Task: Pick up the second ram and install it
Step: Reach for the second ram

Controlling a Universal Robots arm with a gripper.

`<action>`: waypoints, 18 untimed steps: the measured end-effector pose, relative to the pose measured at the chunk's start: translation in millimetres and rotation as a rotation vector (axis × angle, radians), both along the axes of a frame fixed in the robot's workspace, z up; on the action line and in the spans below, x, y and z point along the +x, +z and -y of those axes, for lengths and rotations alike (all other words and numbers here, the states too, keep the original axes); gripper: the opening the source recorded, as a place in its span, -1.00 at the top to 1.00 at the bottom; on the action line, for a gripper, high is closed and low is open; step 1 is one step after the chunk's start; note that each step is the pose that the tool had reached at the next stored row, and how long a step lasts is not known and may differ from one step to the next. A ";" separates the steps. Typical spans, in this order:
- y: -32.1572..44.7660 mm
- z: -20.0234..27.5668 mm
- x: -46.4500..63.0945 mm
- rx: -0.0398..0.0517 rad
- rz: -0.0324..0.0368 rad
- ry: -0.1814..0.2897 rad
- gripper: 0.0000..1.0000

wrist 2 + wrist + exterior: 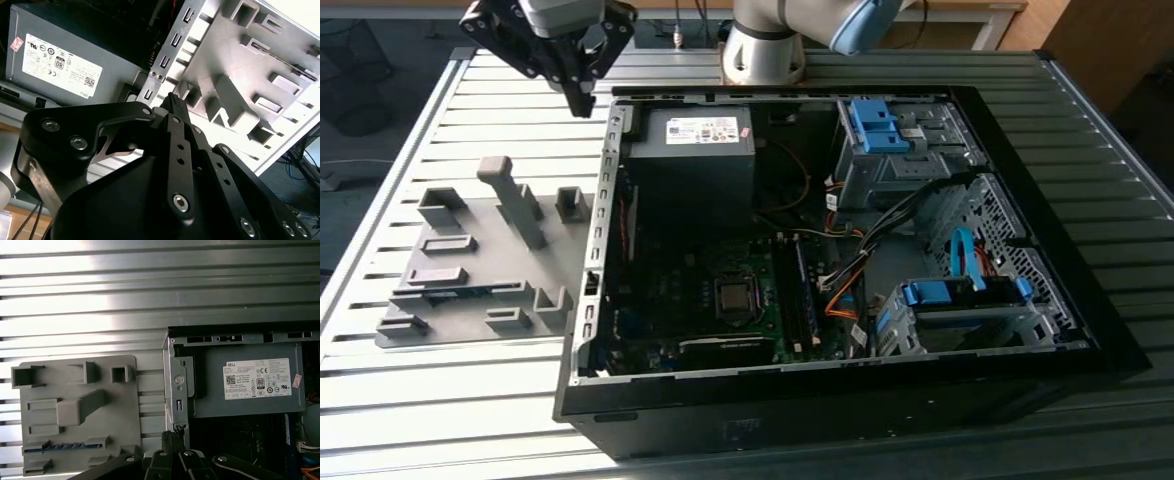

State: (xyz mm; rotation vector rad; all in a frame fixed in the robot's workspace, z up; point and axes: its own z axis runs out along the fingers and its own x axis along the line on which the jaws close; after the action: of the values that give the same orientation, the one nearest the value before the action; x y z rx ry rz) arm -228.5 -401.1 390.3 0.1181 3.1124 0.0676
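The second ram (460, 293) is a thin blue-green stick lying in a slot near the front of the grey fixture plate (467, 335), on the exterior view's left; in the first wrist view the ram (65, 446) shows as a blue strip low on the plate (125, 405). My gripper (583, 100) hangs well above the table at the case's back left corner, far from the ram. Its black fingertips (175, 100) (172, 436) lie together in both wrist views, with nothing between them.
The open black computer case (1067, 290) fills the middle, with the grey power supply (700, 140), the motherboard (720, 300) and its long black memory slots (797, 290). Grey blocks (514, 195) stand up from the fixture plate. The slatted metal table (440, 400) lies all around.
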 end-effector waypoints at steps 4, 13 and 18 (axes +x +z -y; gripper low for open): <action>-0.3 0.5 -3.6 0.0000 -0.0001 0.000 0.79; -1.2 1.5 -11.2 0.0000 0.0000 0.000 0.79; -1.6 2.1 -15.0 0.0000 0.0000 0.000 0.79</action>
State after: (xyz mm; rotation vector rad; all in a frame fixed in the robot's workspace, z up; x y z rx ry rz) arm -243.4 -403.2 388.7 0.1180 3.1125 0.0676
